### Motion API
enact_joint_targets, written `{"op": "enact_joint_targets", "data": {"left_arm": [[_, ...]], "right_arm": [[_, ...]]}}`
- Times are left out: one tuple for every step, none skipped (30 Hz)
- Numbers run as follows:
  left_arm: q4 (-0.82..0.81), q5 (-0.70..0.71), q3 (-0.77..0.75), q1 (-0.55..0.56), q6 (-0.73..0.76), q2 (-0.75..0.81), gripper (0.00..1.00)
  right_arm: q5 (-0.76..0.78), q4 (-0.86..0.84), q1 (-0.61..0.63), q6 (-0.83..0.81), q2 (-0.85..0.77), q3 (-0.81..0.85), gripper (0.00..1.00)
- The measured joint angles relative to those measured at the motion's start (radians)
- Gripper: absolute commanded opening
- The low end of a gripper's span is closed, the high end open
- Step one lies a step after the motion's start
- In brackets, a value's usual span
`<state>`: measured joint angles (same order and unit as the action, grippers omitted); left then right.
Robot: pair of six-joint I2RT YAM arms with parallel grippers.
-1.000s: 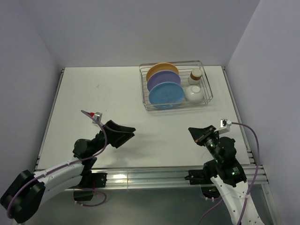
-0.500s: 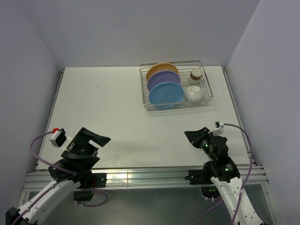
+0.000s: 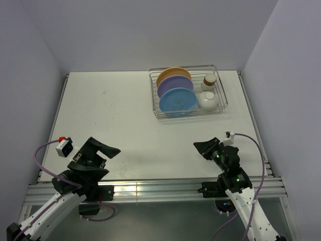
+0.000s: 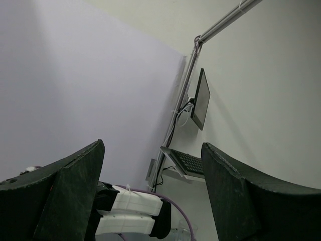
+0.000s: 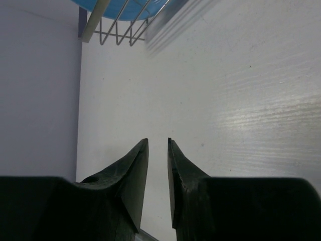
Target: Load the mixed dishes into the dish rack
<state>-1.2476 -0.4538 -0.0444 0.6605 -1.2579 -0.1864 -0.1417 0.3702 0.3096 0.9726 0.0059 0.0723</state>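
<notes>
The dish rack (image 3: 223, 96) stands at the back right of the table. In it the orange-yellow plate (image 3: 173, 75), the lavender plate (image 3: 173, 86) and the blue plate (image 3: 176, 100) stand on edge in a row. The white bowl (image 3: 207, 100) and the brown-rimmed cup (image 3: 209, 80) sit in its right part. My left gripper (image 3: 103, 148) is open and empty at the near left, tilted up off the table (image 4: 153, 145). My right gripper (image 3: 201, 147) is at the near right, its fingers nearly together and empty (image 5: 158, 140). The right wrist view shows the rack's corner (image 5: 125, 31) and the blue plate's edge (image 5: 115, 4).
White table (image 3: 125, 110) with grey walls on three sides and a metal rail along the near edge (image 3: 150, 188). The left wrist view looks past the wall at a monitor (image 4: 200, 100) and a keyboard (image 4: 188, 163) outside the cell.
My left arm has drawn back from mid-table to the near left corner and tilted up. My right gripper has moved a little left and nearer. The dishes have not moved.
</notes>
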Motion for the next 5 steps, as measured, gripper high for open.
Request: {"op": "enact_joint_targets", "data": {"left_arm": [[0.002,-0.002,0.0,0.0,0.0,-0.002,0.84],[0.003,-0.003,0.0,0.0,0.0,-0.003,0.84],[0.003,-0.004,0.0,0.0,0.0,-0.006,0.84],[0.003,-0.005,0.0,0.0,0.0,-0.008,0.84],[0.005,-0.006,0.0,0.0,0.0,-0.01,0.84]], "right_arm": [[-0.003,-0.009,0.0,0.0,0.0,-0.006,0.3],[-0.006,-0.018,0.0,0.0,0.0,-0.012,0.3],[-0.009,-0.021,0.0,0.002,0.0,-0.016,0.3],[-0.011,-0.023,0.0,0.003,0.0,-0.018,0.31],[-0.014,-0.029,0.0,0.004,0.0,-0.019,0.31]]}}
